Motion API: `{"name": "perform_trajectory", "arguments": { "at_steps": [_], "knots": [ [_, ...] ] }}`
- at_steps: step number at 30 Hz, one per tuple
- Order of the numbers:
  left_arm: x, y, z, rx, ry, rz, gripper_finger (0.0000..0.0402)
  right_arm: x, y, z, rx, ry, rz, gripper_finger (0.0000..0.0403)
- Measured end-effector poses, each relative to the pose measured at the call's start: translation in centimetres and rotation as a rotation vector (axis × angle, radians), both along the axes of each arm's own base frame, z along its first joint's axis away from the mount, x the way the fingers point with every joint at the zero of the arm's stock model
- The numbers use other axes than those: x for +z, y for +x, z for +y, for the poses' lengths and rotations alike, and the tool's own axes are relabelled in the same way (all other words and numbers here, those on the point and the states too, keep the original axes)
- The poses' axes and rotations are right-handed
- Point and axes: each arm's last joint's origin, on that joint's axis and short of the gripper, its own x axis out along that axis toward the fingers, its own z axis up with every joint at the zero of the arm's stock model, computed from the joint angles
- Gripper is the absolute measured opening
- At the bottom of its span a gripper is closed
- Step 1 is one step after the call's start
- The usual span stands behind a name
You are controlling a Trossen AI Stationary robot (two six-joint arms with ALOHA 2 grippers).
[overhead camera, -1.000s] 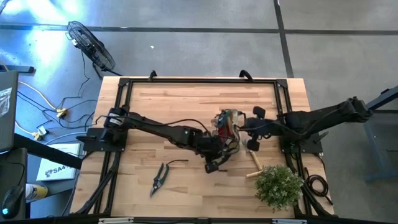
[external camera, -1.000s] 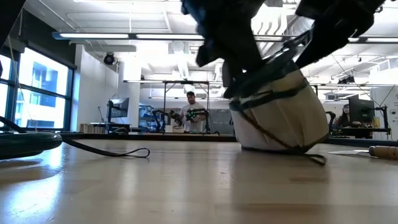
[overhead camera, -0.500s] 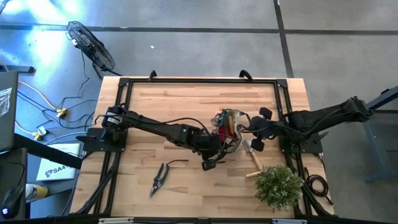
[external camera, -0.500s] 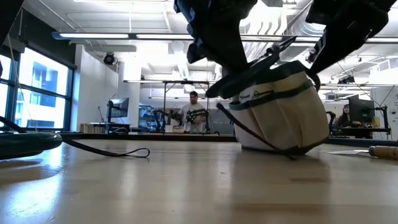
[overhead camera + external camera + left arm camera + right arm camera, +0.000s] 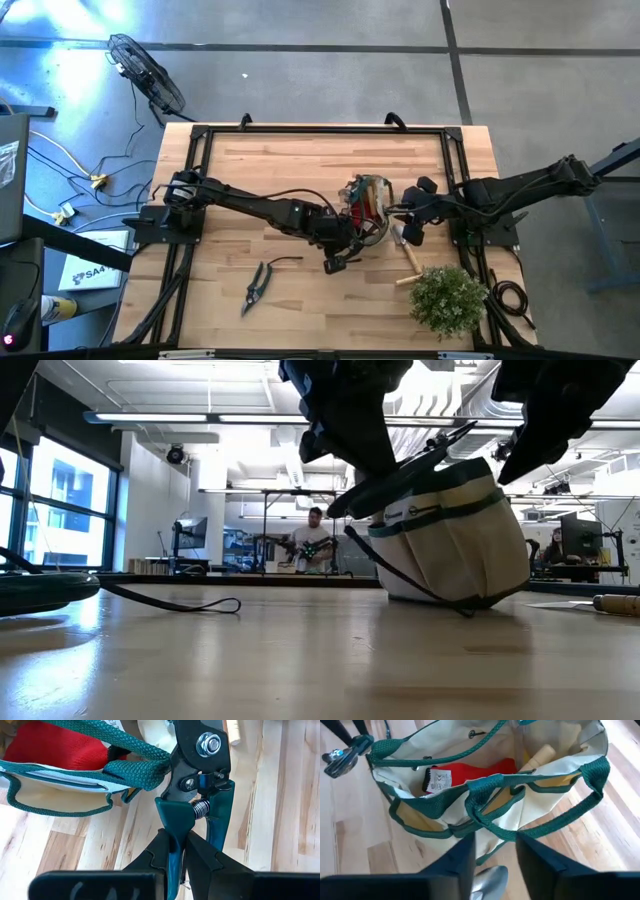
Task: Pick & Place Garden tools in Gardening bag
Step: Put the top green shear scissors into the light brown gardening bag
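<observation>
Spare pruning shears (image 5: 257, 287) lay flat on the table (image 5: 300, 160) near its front-left area, well apart from everything else. In the low view only a dark blur and a loop at far left, can't tell which part that was.

Left gripper (image 5: 340, 262) sat just beside the gardening bag (image 5: 368, 205), fingers (image 5: 202, 857) clamped narrow on the teal handles of a second pair of shears (image 5: 200, 775). The shear head touched the bag's green loop handle (image 5: 135, 767). Blade tips were cut off in the wrist view.

Bag stood mid-table, slightly tilted in the low view (image 5: 450, 540). Inside: red glove (image 5: 475, 772) with a white tag, and a pale wooden handle (image 5: 540, 755); the rest of the contents hidden by fabric folds.

Right gripper (image 5: 407, 228) was at the bag's right side, jaws partly open with the bag's rim strap between them, not visibly gripping it. A shiny metal blade (image 5: 487, 881) showed between the fingers; whether it was gripped, can't tell.

A trowel (image 5: 408, 255) lay on the table just right of the bag, partly under the right arm. Bushy plant (image 5: 447, 298) at the front-right corner.
</observation>
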Motion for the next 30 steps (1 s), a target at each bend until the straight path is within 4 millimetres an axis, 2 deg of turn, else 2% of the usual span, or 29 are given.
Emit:
{"name": "perform_trajectory", "arguments": {
  "at_steps": [7,11,16,20,24,27,30],
  "knots": [
    [-0.1,-0.1,0.0,-0.019,-0.009,0.015,0.0031,0.1,-0.1,0.0,0.043,-0.021,0.002,0.0227],
    [0.0,-0.1,0.0,-0.02,-0.01,0.014,0.0031,0.7,-0.7,-0.3,0.032,-0.075,-0.035,0.0237],
    [1.2,-0.5,0.0,-0.036,-0.035,-0.022,0.0031,1.9,-2.1,-0.4,0.085,-0.043,-0.115,0.023],
    [3.3,-1.2,0.5,-0.054,-0.065,-0.077,0.0031,3.1,-3.0,0.3,0.288,0.023,-0.213,0.0224],
    [6.1,-2.0,2.1,-0.101,-0.218,-0.157,0.0031,5.3,-3.2,1.7,0.495,-0.03,-0.446,0.0216],
    [7.4,-2.2,3.8,-0.131,-0.383,-0.185,0.0031,6.8,-3.2,3.2,0.679,-0.145,-0.616,0.0208],
    [7.5,-2.3,5.3,-0.092,-0.475,-0.16,0.0031,7.3,-3.0,4.9,0.847,-0.299,-0.707,0.0202]
  ]
}}
